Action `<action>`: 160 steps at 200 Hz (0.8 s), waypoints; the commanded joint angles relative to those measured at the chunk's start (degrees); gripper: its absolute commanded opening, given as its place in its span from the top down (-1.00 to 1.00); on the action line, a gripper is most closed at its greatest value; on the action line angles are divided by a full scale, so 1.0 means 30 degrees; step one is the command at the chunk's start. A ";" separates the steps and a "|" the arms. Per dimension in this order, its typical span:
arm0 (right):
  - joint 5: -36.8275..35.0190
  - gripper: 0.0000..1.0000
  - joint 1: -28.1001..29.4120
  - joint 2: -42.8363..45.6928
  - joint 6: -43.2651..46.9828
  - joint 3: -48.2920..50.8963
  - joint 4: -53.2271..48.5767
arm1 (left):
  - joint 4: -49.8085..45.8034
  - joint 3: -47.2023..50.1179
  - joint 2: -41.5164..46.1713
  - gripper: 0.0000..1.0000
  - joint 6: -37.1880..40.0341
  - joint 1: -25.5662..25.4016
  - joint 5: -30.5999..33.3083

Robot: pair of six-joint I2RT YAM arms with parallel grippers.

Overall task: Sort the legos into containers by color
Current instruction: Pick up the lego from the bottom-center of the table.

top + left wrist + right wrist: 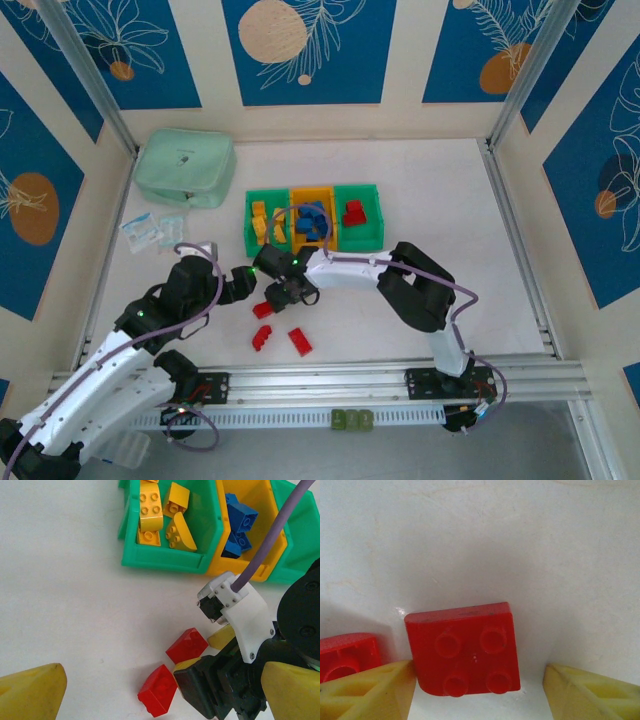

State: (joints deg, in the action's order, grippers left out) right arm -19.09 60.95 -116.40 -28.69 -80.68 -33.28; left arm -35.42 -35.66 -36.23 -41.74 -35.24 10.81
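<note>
1. In the right wrist view, a second red brick (342,655) is cut off by the left edge, and its lower part is hidden behind a yellow finger (370,690).
2. In the left wrist view, the far green bin (305,535) runs off the right edge, and a purple cable (270,545) crosses in front of it.
3. From above, the print on the clear packets (152,231) is too small to read.

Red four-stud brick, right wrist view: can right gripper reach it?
Likely yes: the red brick lies between the open fingers of the right gripper, nothing over it; another red brick crowds one finger.
</note>
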 commanded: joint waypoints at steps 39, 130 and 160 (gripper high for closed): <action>-0.0162 -0.28 -0.0233 -0.0843 0.1489 -0.1160 0.2342 | -0.0149 0.0030 0.0451 -0.99 -0.0396 0.0264 0.0985; -0.0283 0.01 -0.0439 -0.0150 0.1418 -0.0447 0.2181 | -0.0147 -0.0004 0.0710 -0.99 -0.0396 0.0264 0.1294; -0.0327 0.07 -0.0577 0.0947 0.1199 0.0233 0.1943 | -0.0088 -0.0239 0.0507 -0.99 -0.0385 0.0264 0.1122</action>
State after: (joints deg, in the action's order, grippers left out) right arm -19.35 59.90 -118.04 -24.84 -82.35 -26.94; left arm -35.62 -35.66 -34.35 -42.19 -35.09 13.85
